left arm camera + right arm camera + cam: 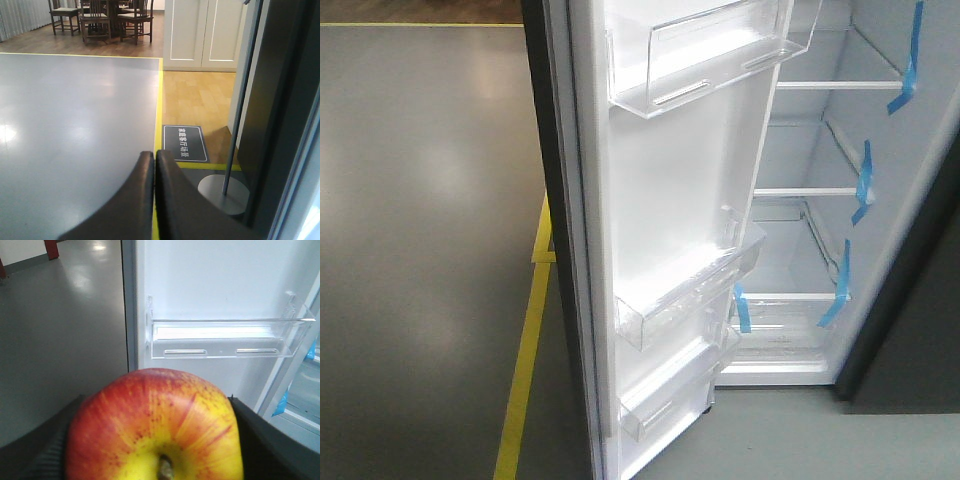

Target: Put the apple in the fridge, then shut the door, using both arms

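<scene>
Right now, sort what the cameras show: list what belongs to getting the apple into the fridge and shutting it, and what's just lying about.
Job: apple, held in the right claw; fridge, open; door, swung wide; left claw, shut and empty.
Just around: dining chairs; white cabinet; floor sign; round stand base; yellow floor tape.

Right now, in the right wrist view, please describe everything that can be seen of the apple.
The apple is round, red with yellow streaks and fine speckles, yellow around its short brown stem, which faces the camera. The skin looks smooth and undamaged. The picture edge cuts off its lower part. Two dark fingers of the right end effector clamp its left and right sides. It hangs before the white liner of the open door, not yet inside the fridge.
</scene>
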Motion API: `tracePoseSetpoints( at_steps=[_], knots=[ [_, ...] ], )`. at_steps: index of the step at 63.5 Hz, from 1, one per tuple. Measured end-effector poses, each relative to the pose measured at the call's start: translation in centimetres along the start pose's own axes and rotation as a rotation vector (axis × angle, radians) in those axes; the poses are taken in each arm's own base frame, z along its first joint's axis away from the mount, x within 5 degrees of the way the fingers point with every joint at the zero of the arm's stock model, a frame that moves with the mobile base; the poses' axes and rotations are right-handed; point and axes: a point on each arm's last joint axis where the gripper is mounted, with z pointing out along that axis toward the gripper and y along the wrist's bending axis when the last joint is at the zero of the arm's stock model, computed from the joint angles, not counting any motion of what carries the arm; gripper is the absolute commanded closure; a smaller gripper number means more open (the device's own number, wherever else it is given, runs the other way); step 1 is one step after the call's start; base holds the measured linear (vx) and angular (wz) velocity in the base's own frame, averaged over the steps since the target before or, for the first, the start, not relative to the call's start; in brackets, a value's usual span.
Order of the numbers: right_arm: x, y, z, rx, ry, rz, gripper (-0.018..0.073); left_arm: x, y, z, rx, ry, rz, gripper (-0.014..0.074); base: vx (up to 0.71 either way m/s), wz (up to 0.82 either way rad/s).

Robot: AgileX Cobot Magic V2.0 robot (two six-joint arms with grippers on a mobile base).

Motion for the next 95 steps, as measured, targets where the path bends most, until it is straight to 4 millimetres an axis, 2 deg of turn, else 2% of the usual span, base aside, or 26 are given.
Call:
tracePoseSetpoints(
  at_steps=[95],
  knots=[
    [0.0, 0.0, 0.0, 0.0, 0.0, 0.0, 0.0563, 0.0, 0.0, 0.0, 0.0, 0.0, 0.0, 0.0603, 0.08, 0.01]
  ],
)
